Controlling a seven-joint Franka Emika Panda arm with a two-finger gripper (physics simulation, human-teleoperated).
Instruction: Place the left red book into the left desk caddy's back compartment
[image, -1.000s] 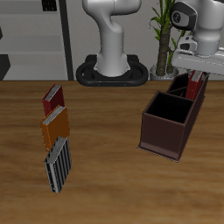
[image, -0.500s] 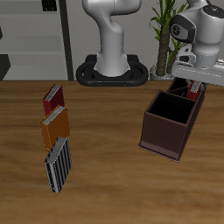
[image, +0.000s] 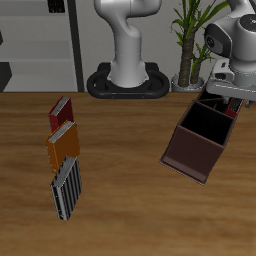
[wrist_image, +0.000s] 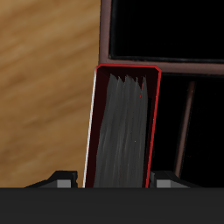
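Wood table (image: 120, 190), grey shelving (image: 40, 45), potted plant (image: 188, 40).

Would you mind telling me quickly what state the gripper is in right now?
Gripper: open around the left red book, which is down in the left desk caddy's back compartment.

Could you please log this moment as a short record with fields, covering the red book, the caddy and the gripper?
gripper: open around red book
red book: down in the caddy's back compartment, released
caddy: maroon, black inside, looks tilted on the table
other books: small red book, orange book, striped book, in a row apart from the caddy
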